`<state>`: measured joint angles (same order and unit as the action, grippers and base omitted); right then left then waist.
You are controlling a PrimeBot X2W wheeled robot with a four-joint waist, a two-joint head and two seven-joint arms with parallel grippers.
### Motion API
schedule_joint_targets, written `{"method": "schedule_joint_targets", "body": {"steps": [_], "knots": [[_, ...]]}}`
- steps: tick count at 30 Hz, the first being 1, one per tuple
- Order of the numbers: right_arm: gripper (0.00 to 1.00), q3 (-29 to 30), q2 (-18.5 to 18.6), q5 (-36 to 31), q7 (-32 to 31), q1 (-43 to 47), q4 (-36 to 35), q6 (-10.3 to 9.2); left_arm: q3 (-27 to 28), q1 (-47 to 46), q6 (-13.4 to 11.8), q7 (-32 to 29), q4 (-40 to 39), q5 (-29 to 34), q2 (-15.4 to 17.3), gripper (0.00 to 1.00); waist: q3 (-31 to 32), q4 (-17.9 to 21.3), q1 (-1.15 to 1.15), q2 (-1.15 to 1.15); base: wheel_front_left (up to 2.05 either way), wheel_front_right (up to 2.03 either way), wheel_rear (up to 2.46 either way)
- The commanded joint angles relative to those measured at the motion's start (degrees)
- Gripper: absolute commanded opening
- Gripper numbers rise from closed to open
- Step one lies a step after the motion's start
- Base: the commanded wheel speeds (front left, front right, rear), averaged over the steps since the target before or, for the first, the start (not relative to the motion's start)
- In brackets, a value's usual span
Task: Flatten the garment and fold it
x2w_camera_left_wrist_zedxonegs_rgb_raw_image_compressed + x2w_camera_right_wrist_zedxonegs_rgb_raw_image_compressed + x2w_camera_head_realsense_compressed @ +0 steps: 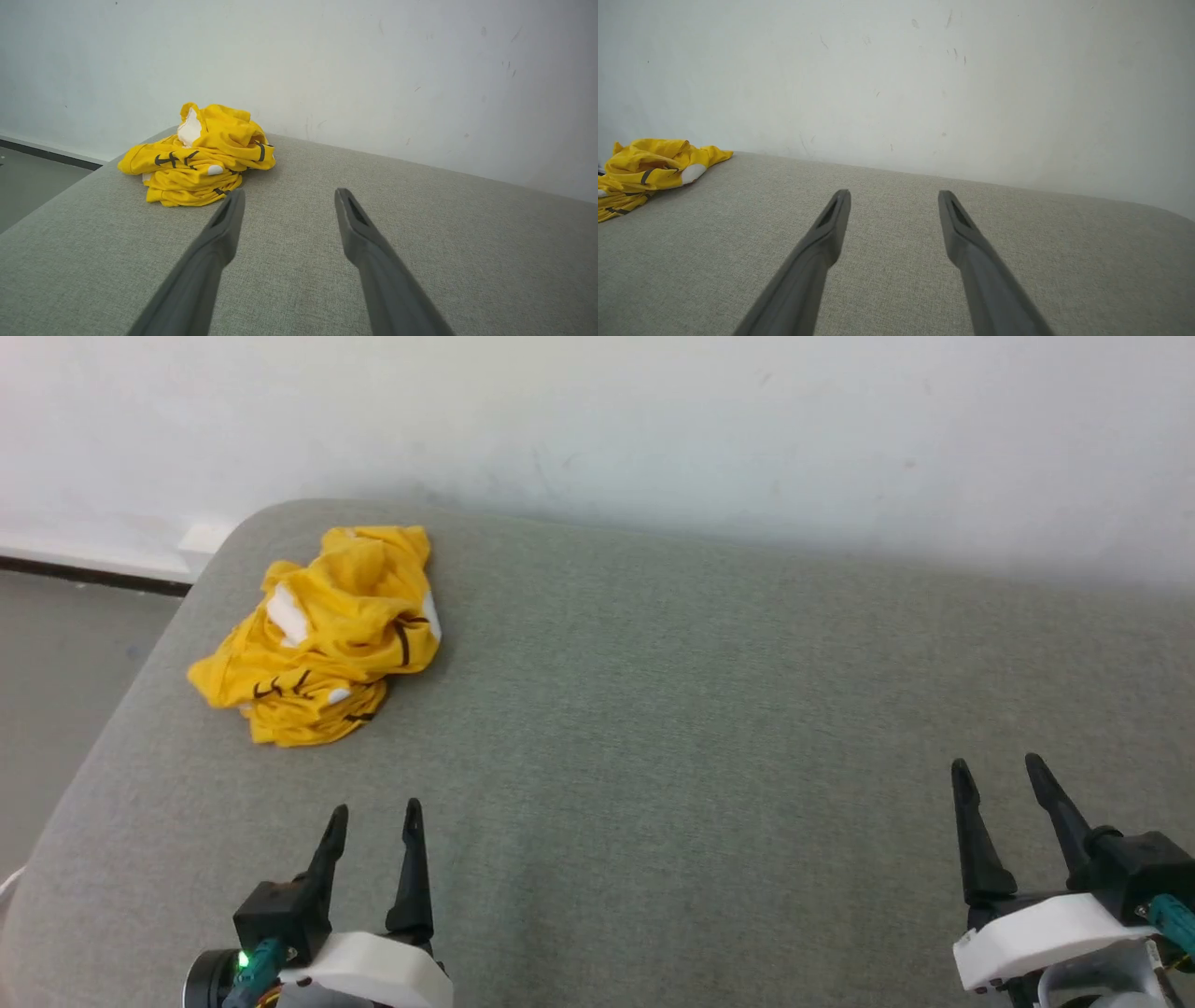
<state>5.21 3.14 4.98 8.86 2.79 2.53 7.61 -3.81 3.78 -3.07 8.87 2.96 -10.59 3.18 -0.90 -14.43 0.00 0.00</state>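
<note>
Grey soft surface carries the garment near its far left corner, close to the left edge. It is a bunched yellow lump with white patches and black stripes. Lots of bare room lies to its right. By the near edge, the left gripper and right gripper are wide and hold nothing.

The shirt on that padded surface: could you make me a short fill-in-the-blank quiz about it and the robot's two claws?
1. The garment lies in a crumpled heap and is mainly ____ in colour.
2. The left gripper and the right gripper both stand ____, holding nothing.
3. Of the two, the garment lies nearer the ____ one.

Missing words: yellow; open; left.
</note>
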Motion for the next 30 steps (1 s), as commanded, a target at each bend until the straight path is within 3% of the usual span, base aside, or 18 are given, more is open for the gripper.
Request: {"method": "schedule_joint_targets", "body": {"steps": [1, 30], "knots": [[1.00, 0.0, -0.2, 0.4, 0.7, 0.7, 0.2, -0.08, -0.2, 1.0, -0.4, 0.6, 0.4, -0.5, -0.2, 1.00, 0.0, -1.6, 0.00, 0.00, 0.00, 0.00, 0.00], [1.00, -2.1, -0.2, 1.7, 4.0, 1.5, 2.7, -0.10, -1.6, 3.5, -1.2, 4.0, 2.6, -4.1, -0.3, 1.00, 0.7, -13.2, 0.00, 0.00, 0.00, 0.00, 0.00]]}}
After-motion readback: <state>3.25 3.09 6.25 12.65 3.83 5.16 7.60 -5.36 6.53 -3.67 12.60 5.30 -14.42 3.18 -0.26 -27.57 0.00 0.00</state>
